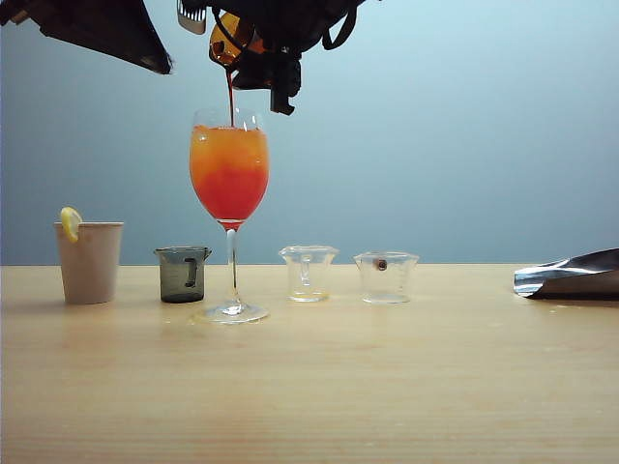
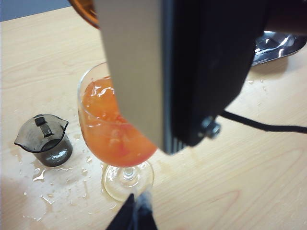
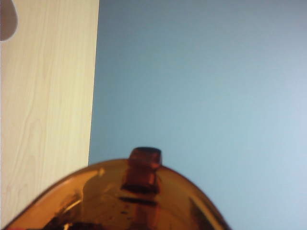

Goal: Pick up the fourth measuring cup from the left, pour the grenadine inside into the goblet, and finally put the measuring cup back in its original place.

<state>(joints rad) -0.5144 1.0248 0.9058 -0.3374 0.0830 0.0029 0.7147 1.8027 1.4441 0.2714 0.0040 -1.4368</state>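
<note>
High over the goblet, my right gripper is shut on the amber fourth measuring cup, which is tipped over. A thin red stream of grenadine falls from its lip into the goblet. The goblet holds an orange drink that turns red toward the bottom. In the right wrist view the amber cup and its handle hide the jaws. My left gripper hangs shut and empty above the table, near the goblet's rim. The right arm blocks much of that view.
A beige paper cup with a lemon slice stands far left, then a smoky grey-green cup. Two clear cups stand right of the goblet. A silver metal scoop lies at the right edge. Spilled droplets wet the table.
</note>
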